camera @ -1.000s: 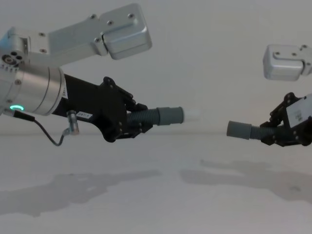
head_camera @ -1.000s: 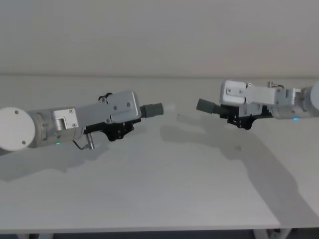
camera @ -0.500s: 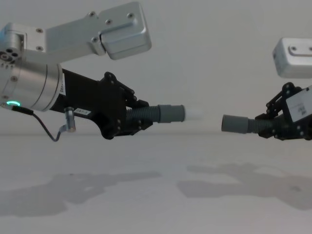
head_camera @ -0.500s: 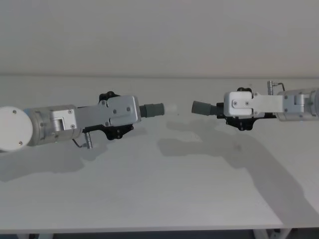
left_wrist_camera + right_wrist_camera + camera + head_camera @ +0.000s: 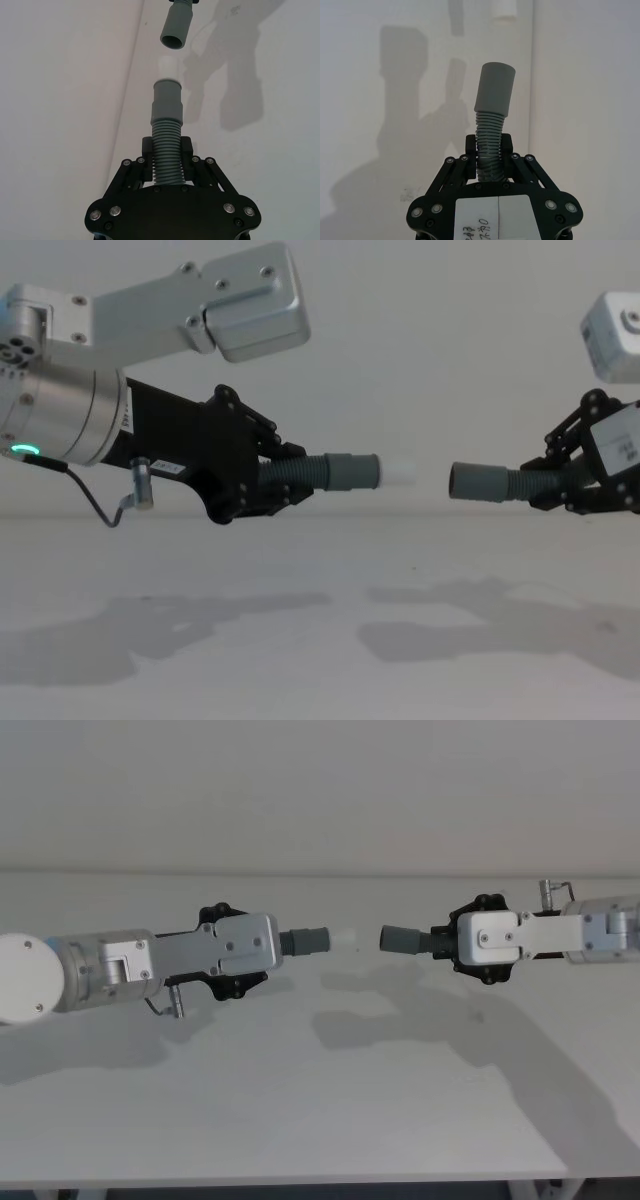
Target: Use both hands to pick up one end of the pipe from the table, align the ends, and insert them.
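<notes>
Now the black plastic jointed-finger left gripper (image 5: 291, 474) is clamping a dark grey ribbed flexible hose piece (image 5: 166, 150). Its smooth grey cuff (image 5: 350, 472) and white stub tip (image 5: 398, 470) are pointing toward 3 o'clock in the head view. The matching black right gripper (image 5: 545, 480) is squeezing a second ribbed hose piece (image 5: 489, 145), with its plain smooth grey cuff (image 5: 478, 482) pointing toward 9 o'clock. Both ends are hanging above the flat matte white table (image 5: 320, 1100), facing each other, near but apart. The plain cuff is sitting slightly lower in the chest view.

Left gripper (image 5: 287, 478) faces right gripper (image 5: 550, 480), fingers (image 5: 146, 150) clamped.
</notes>
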